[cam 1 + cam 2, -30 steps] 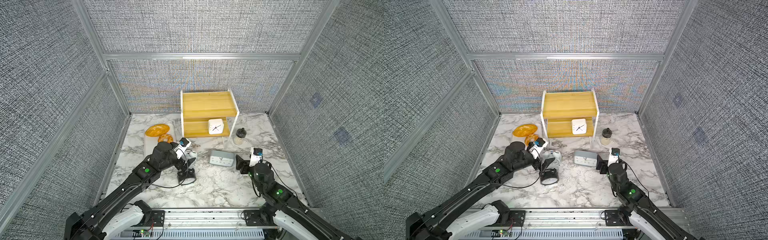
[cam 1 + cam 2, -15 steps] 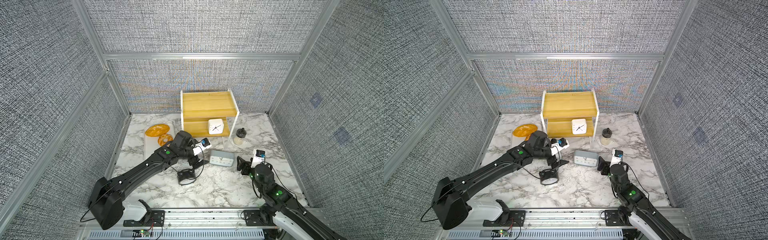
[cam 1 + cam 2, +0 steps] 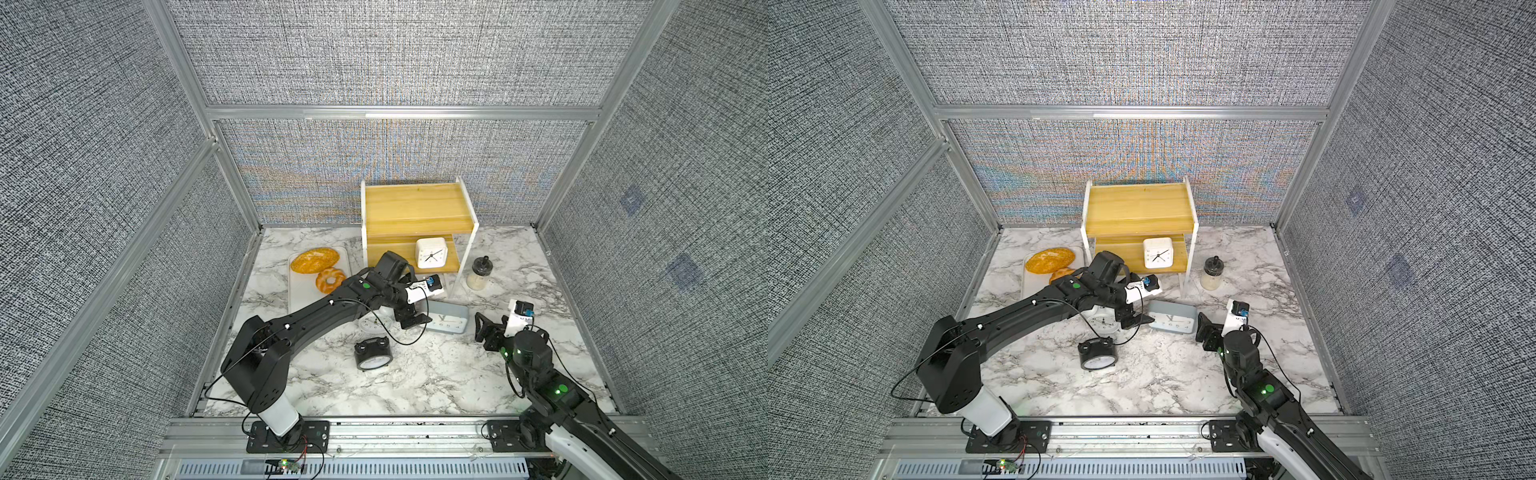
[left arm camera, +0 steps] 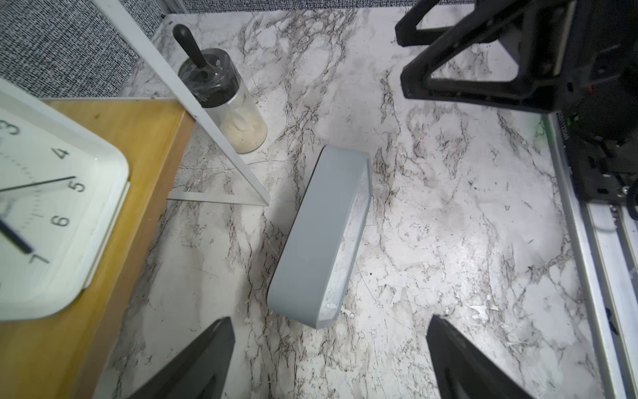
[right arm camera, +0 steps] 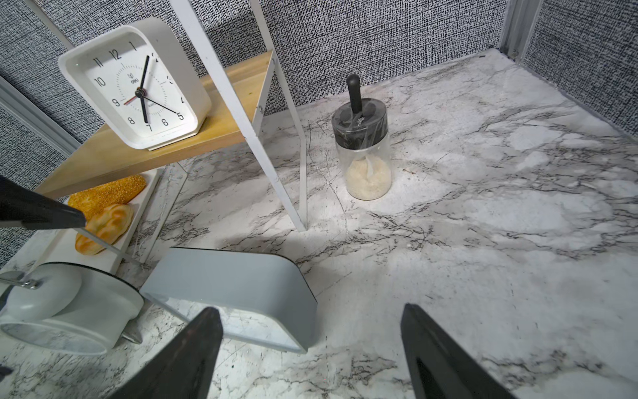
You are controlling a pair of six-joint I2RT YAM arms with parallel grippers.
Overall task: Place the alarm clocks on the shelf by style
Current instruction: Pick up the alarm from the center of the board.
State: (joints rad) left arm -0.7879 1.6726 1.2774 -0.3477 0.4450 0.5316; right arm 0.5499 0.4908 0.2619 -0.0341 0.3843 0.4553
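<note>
Grey rectangular clock (image 3: 448, 319) stands on the bench (image 3: 419, 386) in both top views, at 6 o'clock from the shelf (image 3: 415, 208). Its long axis runs from 9 to 3 o'clock. The left arm (image 3: 332, 309) reaches in from 9 o'clock, and the left jaws are spread apart right at the clock's 9 o'clock end. They do not touch it yet. The right arm (image 3: 528, 357) comes from 4 o'clock. The right jaws, also apart and empty, sit just off the 3 o'clock end with a strip of bench between. The small white square clock (image 3: 431, 252) is already on the shelf's lower board. The white twin-bell clock (image 3: 1102, 322) and black twin-bell clock (image 3: 1098, 358) wait at 8 to 9 o'clock from the grey one.

In the left wrist view, the clock's near end lies just ahead of the gap between the spread fingers (image 4: 200, 362). Its length runs straight away from the camera, so the left jaws span its thin depth.

In the right wrist view, the clock's end shows between the fingers (image 5: 186, 352), off the gap's middle.

The left arm looks nearer and better lined up for the grasp.
</note>
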